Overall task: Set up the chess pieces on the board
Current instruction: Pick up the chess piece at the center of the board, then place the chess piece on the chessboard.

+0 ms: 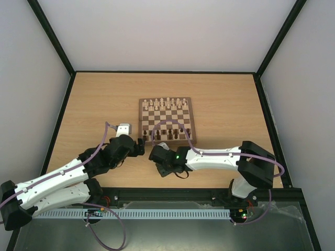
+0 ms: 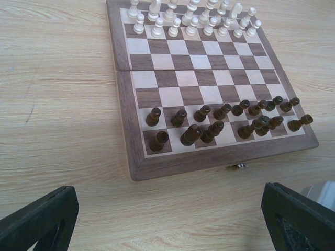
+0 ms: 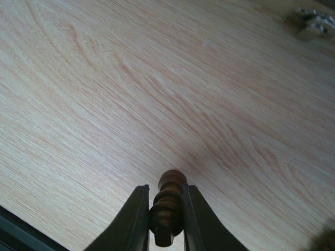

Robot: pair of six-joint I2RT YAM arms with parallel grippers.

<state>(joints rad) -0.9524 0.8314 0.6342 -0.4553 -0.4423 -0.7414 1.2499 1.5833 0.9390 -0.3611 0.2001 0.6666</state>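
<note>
**A:** Which step is in hand?

**B:** A pick-up, I'd say. The right gripper (image 3: 166,192) is clamped on one dark piece (image 3: 167,215), pinching it round the body with the knob poking out past the fingertips. Under it is bare table (image 3: 157,78), not squares.

**A:** So the piece is off the board?

**B:** Yes. In the top view that gripper sits just beside the near edge of the board (image 2: 124,120), towards its left end. I can't tell whether the piece touches the table or hangs just clear of it.

**A:** And the other arm?

**B:** The left gripper (image 2: 167,222) hovers near the board's near-left corner, jaws wide apart, holding nothing. It looks idle to me.

**A:** How far along is the set-up?

**B:** Nearly done, by my guess. The cream pieces (image 2: 193,18) fill the two far rows, and the dark pieces (image 2: 225,117) fill most of the two near rows. There seems to be a free square in the nearest row, right of the middle, though the crowding makes the count unsure.

**A:** What does the next move call for?

**B:** Lifting high enough to clear the edge and the standing men, carrying it over to the free square, and coming down straight. The neighbours stand close, so the jaws should part only a little on release, or they could knock one over.
</note>
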